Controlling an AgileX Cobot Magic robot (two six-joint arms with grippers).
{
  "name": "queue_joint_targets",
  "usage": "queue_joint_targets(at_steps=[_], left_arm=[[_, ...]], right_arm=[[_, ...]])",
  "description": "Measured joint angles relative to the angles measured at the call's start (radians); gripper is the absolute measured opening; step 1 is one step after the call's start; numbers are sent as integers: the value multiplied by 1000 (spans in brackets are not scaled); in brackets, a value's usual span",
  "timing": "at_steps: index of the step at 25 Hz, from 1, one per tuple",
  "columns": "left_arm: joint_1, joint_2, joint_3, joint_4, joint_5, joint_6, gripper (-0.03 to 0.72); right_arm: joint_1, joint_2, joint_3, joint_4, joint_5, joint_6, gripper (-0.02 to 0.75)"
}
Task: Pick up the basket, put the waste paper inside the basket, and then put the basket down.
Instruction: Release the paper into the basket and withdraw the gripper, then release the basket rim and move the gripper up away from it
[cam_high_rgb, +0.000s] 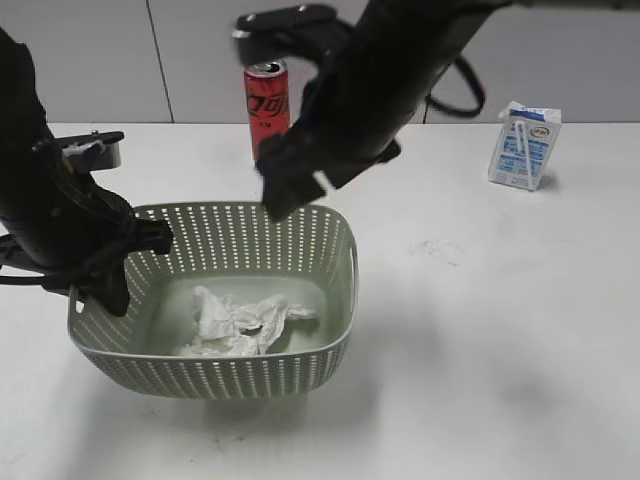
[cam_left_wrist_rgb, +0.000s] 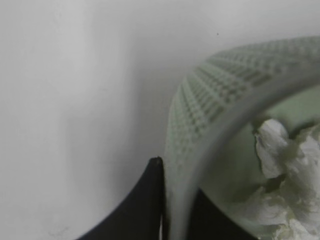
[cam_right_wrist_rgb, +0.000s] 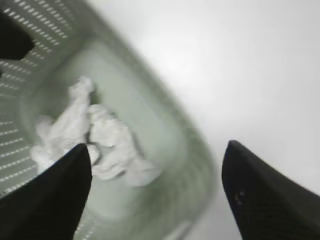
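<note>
The sage-green basket (cam_high_rgb: 300, 360) is at the front left of the table, tilted up on its left side. Crumpled white waste paper (cam_high_rgb: 235, 322) lies inside it; it also shows in the right wrist view (cam_right_wrist_rgb: 95, 140) and the left wrist view (cam_left_wrist_rgb: 287, 165). My left gripper (cam_high_rgb: 110, 275) is shut on the basket's left rim (cam_left_wrist_rgb: 192, 150), one finger outside and one inside the wall. My right gripper (cam_high_rgb: 295, 190) hangs open and empty above the basket's far rim; its fingers (cam_right_wrist_rgb: 157, 155) frame the basket wall (cam_right_wrist_rgb: 190, 165) below.
A red drink can (cam_high_rgb: 267, 105) stands at the back behind the right arm. A blue-and-white carton (cam_high_rgb: 524, 146) stands at the back right. A wall runs along the table's far edge.
</note>
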Motion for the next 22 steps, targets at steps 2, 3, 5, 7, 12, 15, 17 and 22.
queue_joint_targets(at_steps=[2,3,5,7,12,15,17,22], left_arm=[[0,0,0,0,0,0,6],[0,0,0,0,-1,0,6],[0,0,0,-1,-3,0,6],[0,1,-16,-2,-1,0,6],[0,45,-121,-3,12,0,6],[-2,113,-207,-2,17,0,6],[-2,173,-267,1,17,0,6],[-2,304,-393,2,20,0,6]], right_arm=[[-93,1,-81,-27,73,9,611],[-150,1,-114,-35,116,12,609],[-263,1,-183,-49,191,14,597],[-374,1,-228,-71,270,16,590],[-604,1,-252,-161,359,22,587],[-675,-21,-223,-173,365,27,587],[-691,-75,-179,-173,366,33,587],[-692,-309,24,-170,367,37,580]])
